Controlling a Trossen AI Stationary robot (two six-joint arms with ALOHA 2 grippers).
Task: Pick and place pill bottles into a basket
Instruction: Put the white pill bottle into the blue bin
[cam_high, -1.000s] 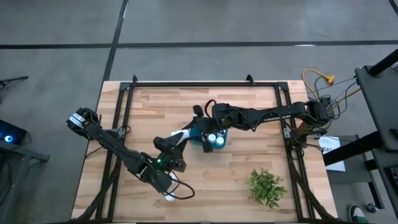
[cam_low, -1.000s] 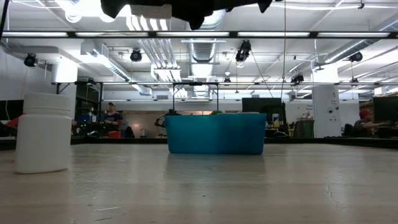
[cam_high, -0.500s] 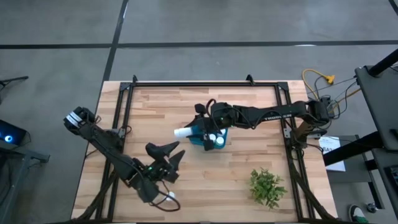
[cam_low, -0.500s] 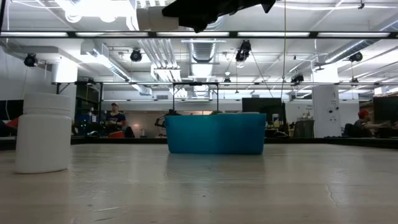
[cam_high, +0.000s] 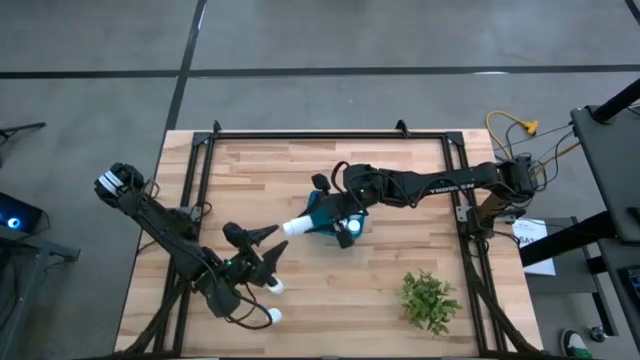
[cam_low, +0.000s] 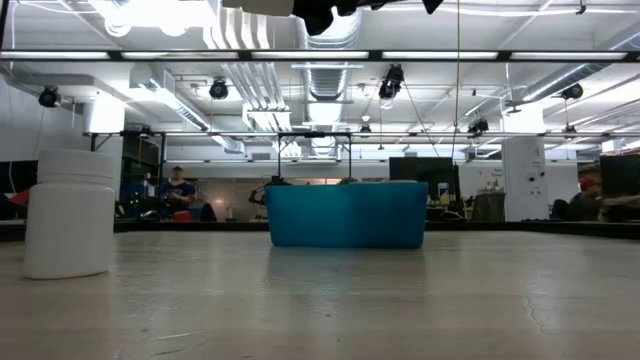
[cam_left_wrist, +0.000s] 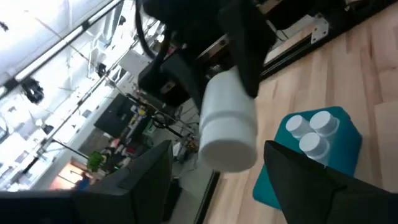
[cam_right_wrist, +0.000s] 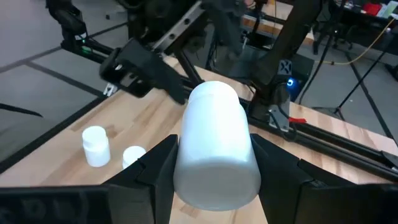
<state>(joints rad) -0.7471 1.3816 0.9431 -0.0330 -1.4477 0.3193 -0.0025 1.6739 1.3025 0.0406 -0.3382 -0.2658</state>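
Withdrawn left hand (cam_high: 262, 241) gapes empty — right hand (cam_high: 322, 218) grips a bottle (cam_right_wrist: 215, 144) above the basket (cam_low: 346, 214).

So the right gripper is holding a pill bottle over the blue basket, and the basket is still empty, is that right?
Not quite. The right gripper is holding a pill bottle by the blue basket, but the basket isn't empty. The left wrist view shows three white bottle caps already sitting inside it.
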